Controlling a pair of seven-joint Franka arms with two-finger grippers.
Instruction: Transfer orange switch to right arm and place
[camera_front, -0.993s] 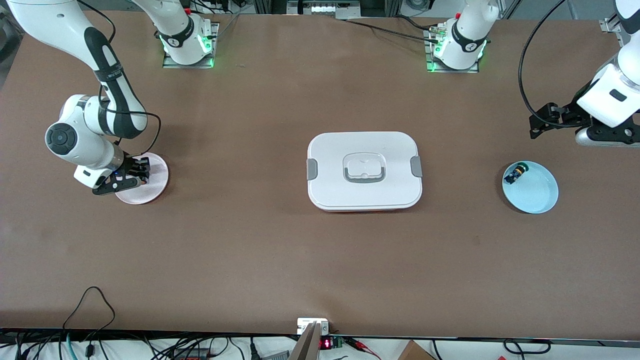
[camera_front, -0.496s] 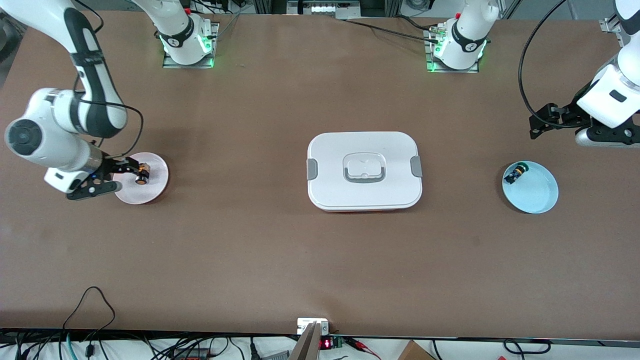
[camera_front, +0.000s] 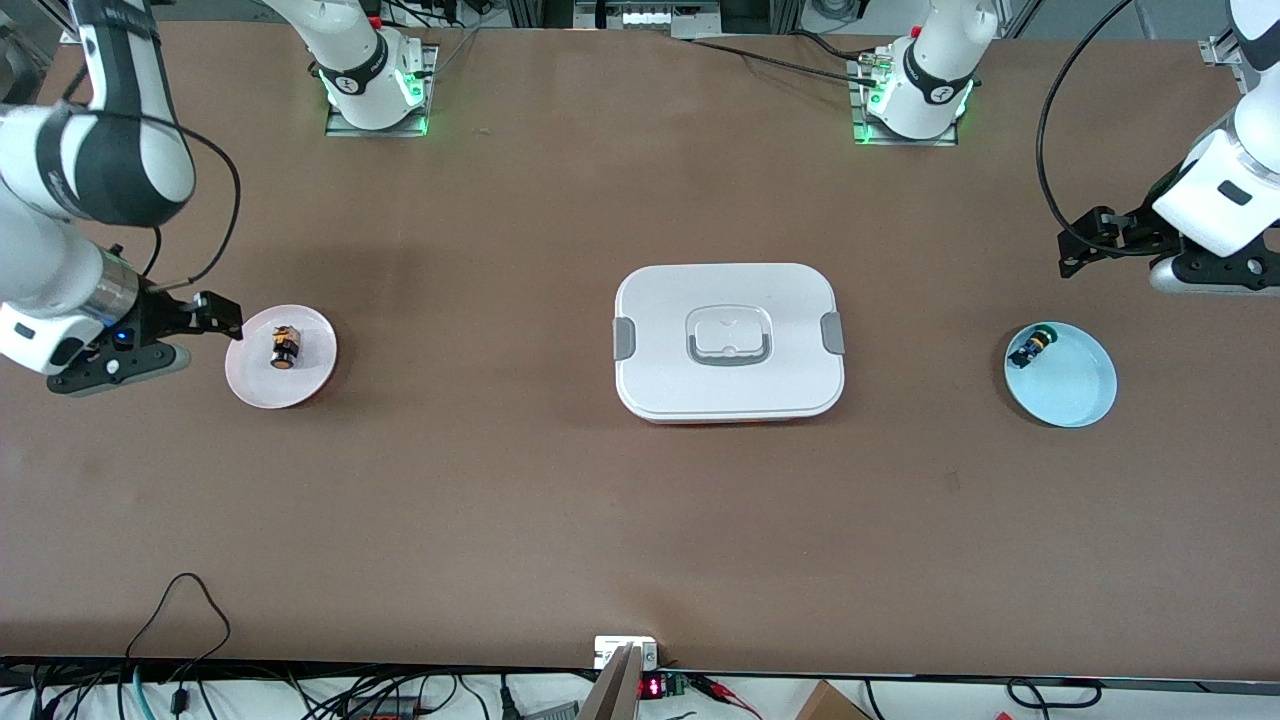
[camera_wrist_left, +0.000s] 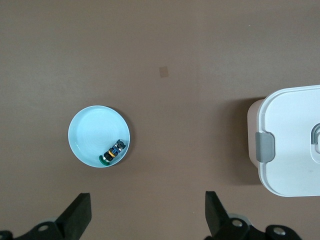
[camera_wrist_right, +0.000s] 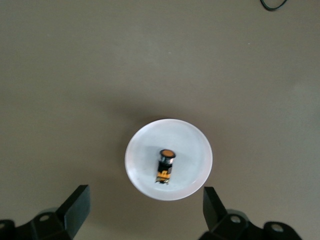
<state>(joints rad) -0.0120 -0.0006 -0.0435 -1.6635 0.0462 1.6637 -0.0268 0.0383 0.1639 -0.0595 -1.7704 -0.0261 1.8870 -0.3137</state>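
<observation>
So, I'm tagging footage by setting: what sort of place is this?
Likely a robotics lab: white robot arms bolted to a brown table, loose cables along its edge, small test props on round plates.

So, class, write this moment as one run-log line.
orange switch: lying on pink plate | right gripper: open, beside plate | left gripper: open, waiting | green-capped switch: in blue plate

Wide matte brown surface, evenly lit from above, tangled black cables along its white near edge
</observation>
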